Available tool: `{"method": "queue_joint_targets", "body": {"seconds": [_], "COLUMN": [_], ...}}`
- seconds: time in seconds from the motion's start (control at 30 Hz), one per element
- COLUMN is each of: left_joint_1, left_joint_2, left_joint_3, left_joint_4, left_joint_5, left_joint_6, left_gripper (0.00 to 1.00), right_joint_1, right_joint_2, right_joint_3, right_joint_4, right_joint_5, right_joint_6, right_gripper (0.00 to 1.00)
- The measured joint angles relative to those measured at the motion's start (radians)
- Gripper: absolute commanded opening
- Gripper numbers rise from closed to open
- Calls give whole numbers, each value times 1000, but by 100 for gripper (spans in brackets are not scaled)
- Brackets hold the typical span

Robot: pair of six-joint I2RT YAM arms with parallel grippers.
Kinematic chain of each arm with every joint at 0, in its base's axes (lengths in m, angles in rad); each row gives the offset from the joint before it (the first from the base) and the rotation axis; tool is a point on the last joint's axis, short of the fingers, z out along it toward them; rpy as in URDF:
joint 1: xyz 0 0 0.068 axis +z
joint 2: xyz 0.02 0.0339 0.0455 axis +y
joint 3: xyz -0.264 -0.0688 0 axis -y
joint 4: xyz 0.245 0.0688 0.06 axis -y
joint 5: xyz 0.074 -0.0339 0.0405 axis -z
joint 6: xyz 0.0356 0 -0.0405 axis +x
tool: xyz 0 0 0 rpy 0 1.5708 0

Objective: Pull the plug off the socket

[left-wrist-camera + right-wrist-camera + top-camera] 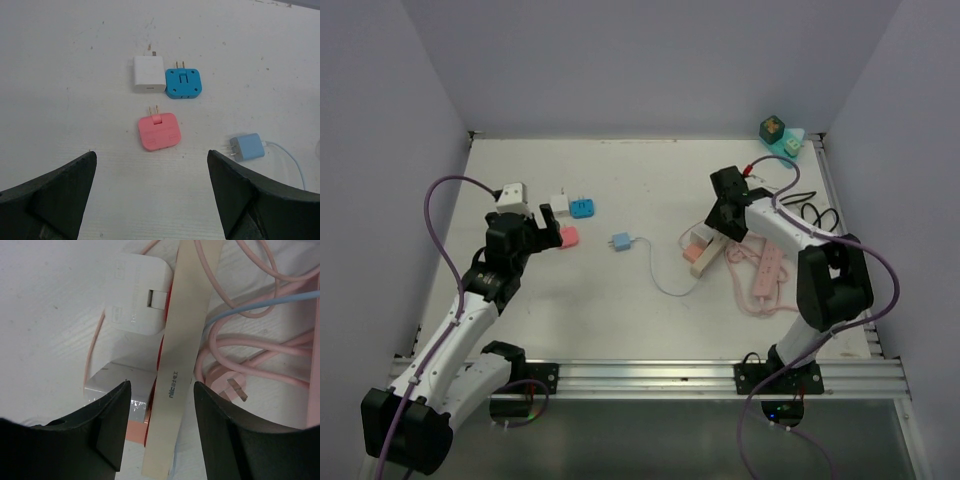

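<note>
The socket is a beige power strip (182,335) with a red-orange underside; it also shows in the top view (706,258). A white plug (137,295) and a white cube plug (117,385) sit against its left side. My right gripper (160,407) is open just above the strip, one finger over the cube plug, the other over a pink cable; it also shows in the top view (720,228). My left gripper (151,165) is open and empty just short of a pink adapter (158,131), far left of the socket (544,230).
A white charger (149,73), a blue adapter (183,83) and a light blue charger (248,146) with a cable lie near the left gripper. A pink power strip (768,270) with coiled pink cable, a black cable (817,213) and green-teal blocks (780,135) are on the right.
</note>
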Motion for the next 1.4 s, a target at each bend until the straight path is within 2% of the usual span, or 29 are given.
{"method": "queue_joint_targets", "body": {"seconds": [0.23,0.43,0.47,0.5,0.57,0.6,0.7,0.97,1.17,1.4], "left_joint_1": [0,0,0,0,0,0,0,0,0,0], "left_joint_2": [10,17,17,17,17,17,17,21,61,100], "left_joint_3": [0,0,0,0,0,0,0,0,1,35], "left_joint_4": [-1,-3,-3,-3,-3,-3,-2,1,0,-15], "left_joint_5": [5,8,8,9,9,9,13,66,181,311], "left_joint_6": [0,0,0,0,0,0,0,0,-17,-69], "left_gripper": [96,96,96,96,96,96,96,96,95,95], "right_joint_1": [0,-3,-3,-5,-10,-11,-14,-19,-3,9], "right_joint_2": [115,151,155,160,164,164,164,133,84,48], "right_joint_3": [64,67,67,67,64,64,63,11,-34,14], "right_joint_4": [-65,-76,-76,-77,-79,-72,-61,78,213,348], "right_joint_5": [38,50,50,51,47,46,40,-79,-288,-523], "right_joint_6": [83,127,130,132,132,135,119,-55,-198,-260], "right_gripper": [53,46,43,30,20,10,0,0,0,0]}}
